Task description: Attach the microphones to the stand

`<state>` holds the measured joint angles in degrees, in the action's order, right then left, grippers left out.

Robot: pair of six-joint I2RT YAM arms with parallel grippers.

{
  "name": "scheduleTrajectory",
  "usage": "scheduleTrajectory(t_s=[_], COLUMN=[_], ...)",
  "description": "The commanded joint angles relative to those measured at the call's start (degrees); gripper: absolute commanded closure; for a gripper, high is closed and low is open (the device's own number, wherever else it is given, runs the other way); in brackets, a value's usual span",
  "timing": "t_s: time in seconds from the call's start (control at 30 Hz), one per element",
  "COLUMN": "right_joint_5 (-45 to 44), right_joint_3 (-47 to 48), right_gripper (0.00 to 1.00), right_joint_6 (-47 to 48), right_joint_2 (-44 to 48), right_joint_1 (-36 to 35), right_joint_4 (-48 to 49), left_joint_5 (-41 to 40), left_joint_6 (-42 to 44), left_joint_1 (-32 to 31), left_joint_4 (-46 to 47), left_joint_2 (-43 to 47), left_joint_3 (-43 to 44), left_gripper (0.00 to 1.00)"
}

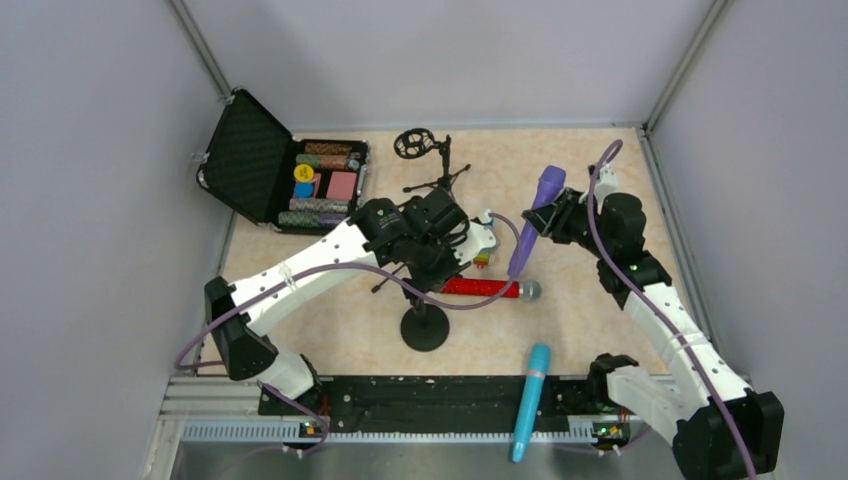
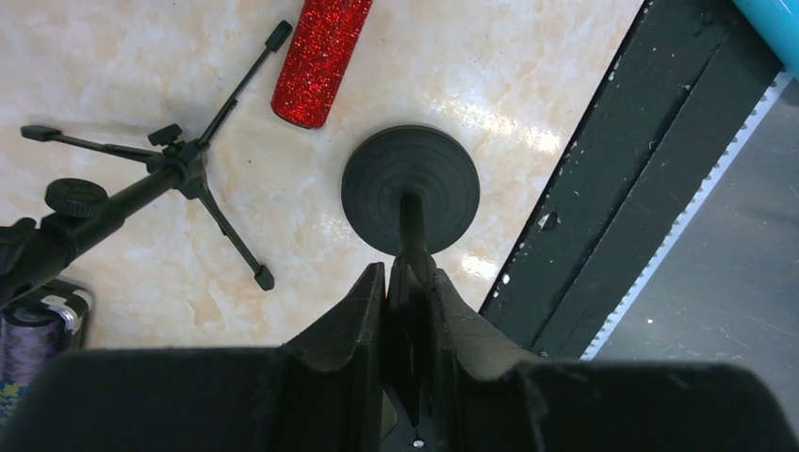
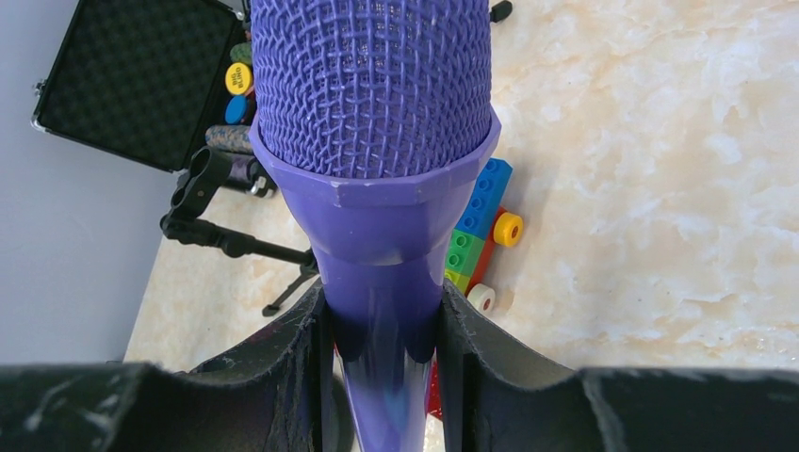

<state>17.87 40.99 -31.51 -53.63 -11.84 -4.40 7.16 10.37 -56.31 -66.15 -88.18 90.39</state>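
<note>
My right gripper (image 1: 542,222) (image 3: 382,315) is shut on the purple microphone (image 1: 535,215) (image 3: 375,141), just below its mesh head, and holds it tilted above the table at the centre right. My left gripper (image 1: 440,252) (image 2: 407,278) is shut on the pole of the round-base black stand (image 1: 424,330) (image 2: 411,188), which stands upright. The glittery red microphone (image 1: 480,288) (image 2: 320,58) lies flat beside that stand, its silver head to the right. The cyan microphone (image 1: 530,400) (image 2: 771,17) lies across the black front rail.
A black tripod stand (image 1: 440,178) (image 2: 179,169) (image 3: 221,212) with a ring clip stands at the back. An open black case (image 1: 255,160) (image 3: 132,80) of chips is at the back left. A multicoloured block toy (image 1: 482,258) (image 3: 481,221) lies under the purple microphone. The black rail (image 1: 400,400) runs along the front.
</note>
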Motion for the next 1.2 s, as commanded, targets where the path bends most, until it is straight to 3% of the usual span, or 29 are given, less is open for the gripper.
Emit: scheduleTrajectory(t_s=[0.0,0.17,0.4,0.7,0.87,0.93,1.07,1.17], right_joint_5=[-0.7,-0.9,-0.8,-0.7,-0.5,-0.4,-0.3,-0.2], right_joint_3=[2.2,2.1,1.8,1.6,1.4,1.4,1.1,0.6], right_gripper=[1.00,1.00,1.00,1.00,1.00,1.00,1.00,1.00], right_joint_6=[1.2,1.4,1.4,1.4,1.5,1.4,1.3,1.2], right_joint_2=[1.8,1.9,2.0,2.0,2.1,2.2,2.3,2.6], right_joint_1=[0.2,0.3,0.3,0.3,0.3,0.3,0.2,0.3], right_joint_4=[0.9,0.9,1.0,1.0,1.1,1.1,1.2,1.7], left_joint_5=[-0.3,-1.9,-5.6,-8.6,-2.3,-1.8,-1.3,1.5], left_joint_6=[1.9,3.0,3.5,2.9,2.4,1.1,-2.1,-6.3], left_joint_1=[-0.7,-2.6,-4.8,-4.8,-4.7,-4.6,-3.5,-0.1], left_joint_4=[3.7,4.1,4.9,8.9,16.7,21.3,32.7,40.9], left_joint_2=[1.5,0.6,-1.3,-1.3,1.5,3.2,9.1,13.9], left_joint_3=[3.3,2.7,3.2,7.6,8.2,7.5,2.7,-1.9], left_gripper=[0.99,0.89,0.49,0.34,0.27,0.20,0.07,0.05])
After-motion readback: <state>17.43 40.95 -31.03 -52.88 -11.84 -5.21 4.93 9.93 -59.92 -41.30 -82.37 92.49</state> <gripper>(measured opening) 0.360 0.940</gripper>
